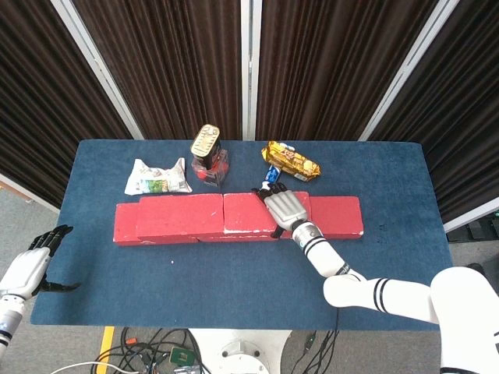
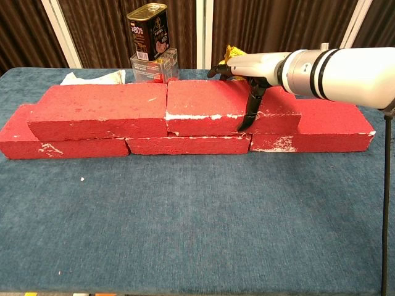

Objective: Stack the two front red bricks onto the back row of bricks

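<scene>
Three red bricks form the lower row [image 1: 339,215] [image 2: 327,126] across the blue table. Two more red bricks lie on top of it: the left one [image 1: 179,214] [image 2: 99,111] and the right one [image 1: 243,212] [image 2: 203,102], now butted end to end. My right hand [image 1: 284,206] [image 2: 259,65] lies over the right upper brick, fingers reaching its back edge and thumb [image 2: 250,111] down its front face, gripping it. My left hand [image 1: 35,261] hangs off the table's front left corner, holding nothing, fingers apart; it is outside the chest view.
Behind the bricks stand a tin can [image 1: 207,144] [image 2: 148,31] on a clear box [image 2: 154,66], a white packet [image 1: 156,178] [image 2: 92,77] and a golden snack packet [image 1: 291,158]. Blue cloth [image 2: 197,216] stretches in front of the bricks.
</scene>
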Motion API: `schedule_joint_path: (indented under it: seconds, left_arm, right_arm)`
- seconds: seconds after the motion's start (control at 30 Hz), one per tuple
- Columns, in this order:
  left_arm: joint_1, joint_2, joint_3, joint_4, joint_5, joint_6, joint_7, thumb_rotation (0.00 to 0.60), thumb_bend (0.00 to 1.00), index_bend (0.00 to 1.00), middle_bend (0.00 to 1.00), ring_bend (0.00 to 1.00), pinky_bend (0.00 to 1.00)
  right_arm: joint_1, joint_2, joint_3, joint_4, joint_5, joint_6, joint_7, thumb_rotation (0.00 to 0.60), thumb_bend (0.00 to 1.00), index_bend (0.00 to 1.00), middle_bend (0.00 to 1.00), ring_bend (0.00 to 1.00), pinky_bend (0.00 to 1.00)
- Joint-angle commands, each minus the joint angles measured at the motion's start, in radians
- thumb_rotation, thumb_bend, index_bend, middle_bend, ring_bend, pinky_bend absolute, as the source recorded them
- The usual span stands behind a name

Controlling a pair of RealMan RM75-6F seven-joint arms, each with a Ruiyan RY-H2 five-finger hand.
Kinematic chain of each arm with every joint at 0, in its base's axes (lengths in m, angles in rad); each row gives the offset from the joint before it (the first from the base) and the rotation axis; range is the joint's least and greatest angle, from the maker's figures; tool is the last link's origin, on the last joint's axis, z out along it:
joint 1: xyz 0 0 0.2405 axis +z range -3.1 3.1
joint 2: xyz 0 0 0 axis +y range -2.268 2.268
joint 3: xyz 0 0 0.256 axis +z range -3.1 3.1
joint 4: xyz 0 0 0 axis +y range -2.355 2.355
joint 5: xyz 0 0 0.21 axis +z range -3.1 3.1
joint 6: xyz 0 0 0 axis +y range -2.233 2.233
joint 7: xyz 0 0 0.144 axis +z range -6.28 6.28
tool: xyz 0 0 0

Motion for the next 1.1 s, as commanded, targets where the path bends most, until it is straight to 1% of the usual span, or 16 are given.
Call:
schedule_joint_path:
  seconds: [0.03,0.2,0.27,0.43,0.67,0.77,0.83,0.9,1.0,1.1]
  left_arm:
    - [0.0,-0.001,0.0,0.002,0.0,0.0,-0.001,0.6,0.02,0.0,0.0,0.0,0.0]
    - [0.0,-0.001,0.0,0.003,0.001,-0.002,-0.002,0.6,0.02,0.0,0.0,0.0,0.0]
    - [0.0,-0.001,0.0,0.004,0.001,-0.001,-0.004,0.6,0.02,0.0,0.0,0.0,0.0]
    - [0.001,-0.002,0.0,0.006,0.001,-0.002,-0.01,0.6,0.02,0.0,0.0,0.0,0.0]
    - [0.004,0.0,-0.001,0.009,0.003,0.002,-0.017,0.6,0.02,0.0,0.0,0.0,0.0]
    - [0.006,0.001,-0.002,0.007,0.004,0.007,-0.016,0.6,0.02,0.0,0.0,0.0,0.0]
    - [0.007,0.003,-0.003,0.005,0.007,0.013,-0.012,0.6,0.02,0.0,0.0,0.0,0.0]
    - [0.011,0.004,-0.004,0.003,0.012,0.025,-0.006,0.6,0.02,0.0,0.0,0.0,0.0]
    - [0.025,-0.002,-0.009,0.005,0.031,0.07,0.004,0.6,0.02,0.0,0.0,0.0,0.0]
    - [0.044,-0.015,-0.015,0.011,0.048,0.127,0.023,0.6,0.02,0.0,0.0,0.0,0.0]
  right_arm:
    - [0.002,-0.002,-0.003,0.002,0.004,-0.001,0.001,0.6,0.0,0.0,0.19,0.0,0.0]
    - [0.005,-0.007,-0.008,0.008,0.006,0.0,0.004,0.6,0.0,0.0,0.18,0.0,0.0]
    - [0.005,-0.009,-0.008,0.009,0.007,0.002,0.007,0.6,0.0,0.0,0.14,0.0,0.0]
    - [0.006,-0.007,-0.008,0.007,0.008,0.002,0.014,0.6,0.0,0.0,0.01,0.0,0.0]
    - [0.004,0.005,-0.004,-0.011,0.006,0.006,0.029,0.6,0.0,0.0,0.0,0.0,0.0]
    - [-0.002,0.021,-0.001,-0.034,-0.001,0.024,0.034,0.6,0.0,0.0,0.0,0.0,0.0]
    - [-0.01,0.052,0.01,-0.068,-0.02,0.037,0.047,0.6,0.0,0.0,0.0,0.0,0.0]
    - [-0.029,0.09,0.01,-0.119,-0.058,0.063,0.057,0.6,0.0,0.0,0.0,0.0,0.0]
    - [-0.086,0.17,-0.009,-0.229,-0.159,0.149,0.069,0.6,0.0,0.0,0.0,0.0,0.0]
    - [-0.172,0.265,-0.053,-0.348,-0.292,0.26,0.087,0.6,0.0,0.0,0.0,0.0,0.0]
